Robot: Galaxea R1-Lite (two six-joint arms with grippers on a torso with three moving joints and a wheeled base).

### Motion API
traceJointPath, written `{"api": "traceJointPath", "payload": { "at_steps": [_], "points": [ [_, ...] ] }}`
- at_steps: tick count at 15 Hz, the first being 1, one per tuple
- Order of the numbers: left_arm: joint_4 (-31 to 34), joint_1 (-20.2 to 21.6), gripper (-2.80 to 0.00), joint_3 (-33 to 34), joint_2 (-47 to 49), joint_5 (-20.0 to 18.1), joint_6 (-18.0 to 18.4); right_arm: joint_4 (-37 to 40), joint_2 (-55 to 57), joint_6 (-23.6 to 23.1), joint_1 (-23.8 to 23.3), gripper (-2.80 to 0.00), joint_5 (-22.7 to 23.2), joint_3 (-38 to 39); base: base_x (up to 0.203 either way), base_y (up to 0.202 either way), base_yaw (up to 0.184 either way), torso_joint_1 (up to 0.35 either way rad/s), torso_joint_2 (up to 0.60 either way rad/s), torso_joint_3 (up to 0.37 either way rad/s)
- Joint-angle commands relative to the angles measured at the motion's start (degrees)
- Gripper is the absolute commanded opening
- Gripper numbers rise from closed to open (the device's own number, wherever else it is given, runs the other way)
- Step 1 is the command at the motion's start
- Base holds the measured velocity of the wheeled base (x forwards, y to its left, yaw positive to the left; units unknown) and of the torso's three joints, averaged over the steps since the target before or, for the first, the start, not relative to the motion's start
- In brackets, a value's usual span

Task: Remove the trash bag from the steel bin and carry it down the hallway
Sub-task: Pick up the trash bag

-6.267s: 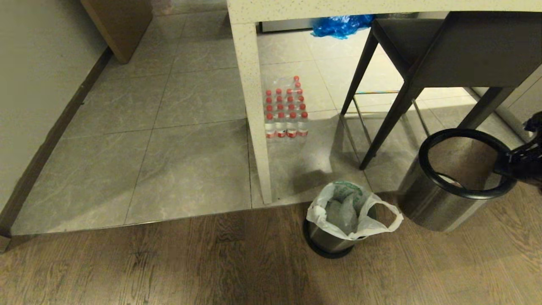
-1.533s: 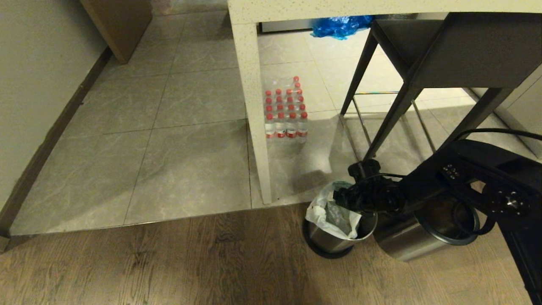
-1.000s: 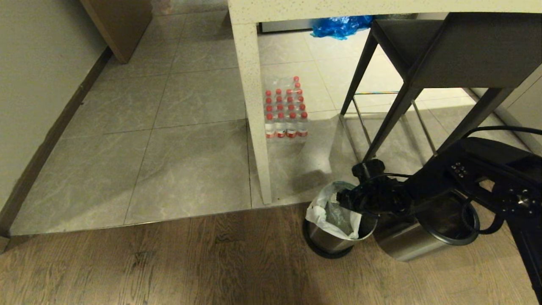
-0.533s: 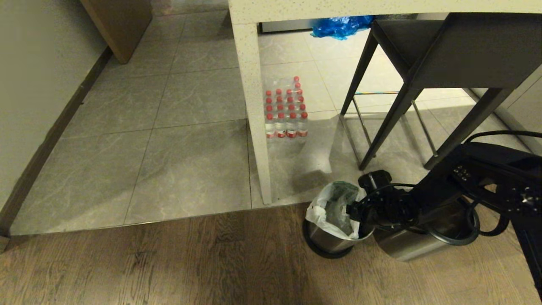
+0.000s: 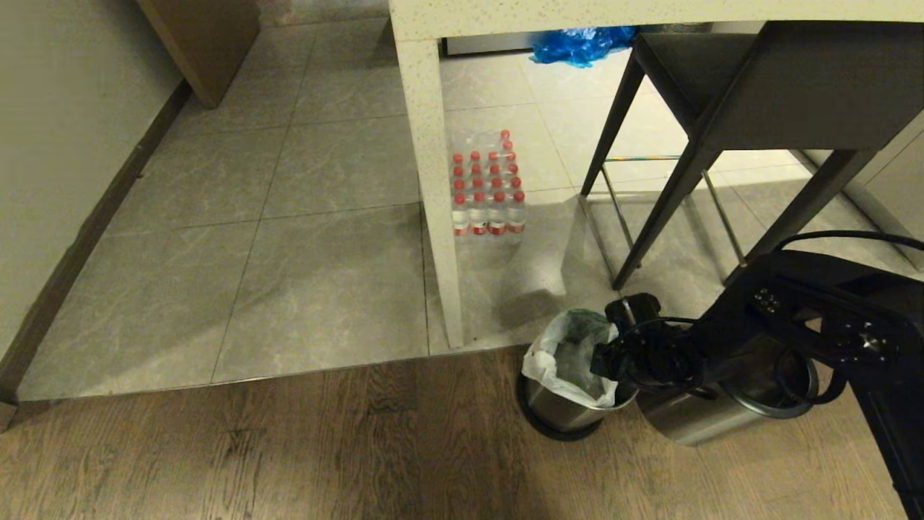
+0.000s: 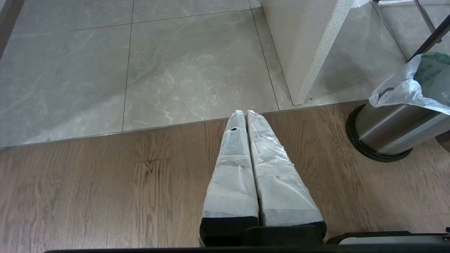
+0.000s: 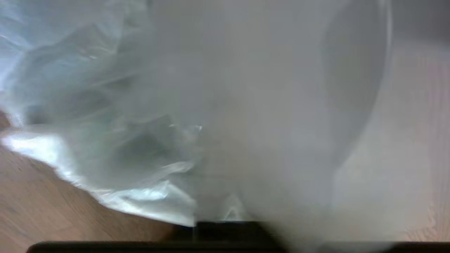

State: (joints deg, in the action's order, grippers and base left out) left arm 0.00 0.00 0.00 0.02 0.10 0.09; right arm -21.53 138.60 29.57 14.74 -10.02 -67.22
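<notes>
The steel bin (image 5: pixel 559 413) stands on the wood floor by the counter leg, with the white trash bag (image 5: pixel 561 361) folded over its rim. Greenish wrappers show inside the bag. My right gripper (image 5: pixel 603 359) has reached in from the right to the bag's right edge, at the rim. In the right wrist view, translucent trash bag (image 7: pixel 105 123) plastic fills the picture right up to the jaws and hides the fingers. My left gripper (image 6: pixel 245 113) hangs shut and empty over the wood floor, left of the steel bin (image 6: pixel 390 130) and trash bag (image 6: pixel 411 88).
A larger steel bin (image 5: pixel 693 425) sits right behind my right arm. Dark stool legs (image 5: pixel 650 231) and the speckled counter leg (image 5: pixel 439 217) stand close behind. A pack of red-capped bottles (image 5: pixel 487 189) and a blue bag (image 5: pixel 577 43) lie under the counter.
My right gripper has moved well down and left from over the larger bin to the trash bag's right edge and has shut there. The left arm has not moved.
</notes>
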Motion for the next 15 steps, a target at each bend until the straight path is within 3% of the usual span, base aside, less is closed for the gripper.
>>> {"api": "traceJointPath", "payload": {
  "at_steps": [1,6,10,12,15],
  "points": [
    [0.0,0.0,-2.80,0.0,0.1,0.0,0.0,0.0,-3.7,0.0,0.0,-2.80,0.1,0.9,0.000,0.000,0.000,0.000,0.00,0.000],
    [0.0,0.0,-2.80,0.0,0.1,0.1,0.0,3.1,-21.4,-0.8,-0.6,-2.80,0.0,7.2,0.000,0.000,0.000,0.000,0.00,0.000],
    [0.0,0.0,-2.80,0.0,0.1,0.1,0.0,14.4,-38.2,-4.1,-2.4,-2.80,0.0,9.3,0.000,0.000,0.000,0.000,0.00,0.000],
    [0.0,0.0,-2.80,0.0,0.1,0.0,0.0,18.4,-42.0,-6.6,-3.5,-2.80,0.3,12.6,0.000,0.000,0.000,0.000,0.00,0.000],
    [0.0,0.0,-2.80,0.0,0.1,0.0,0.0,17.7,-39.4,-11.1,-4.6,-2.80,0.8,16.9,0.000,0.000,0.000,0.000,0.00,0.000]
  ]
}}
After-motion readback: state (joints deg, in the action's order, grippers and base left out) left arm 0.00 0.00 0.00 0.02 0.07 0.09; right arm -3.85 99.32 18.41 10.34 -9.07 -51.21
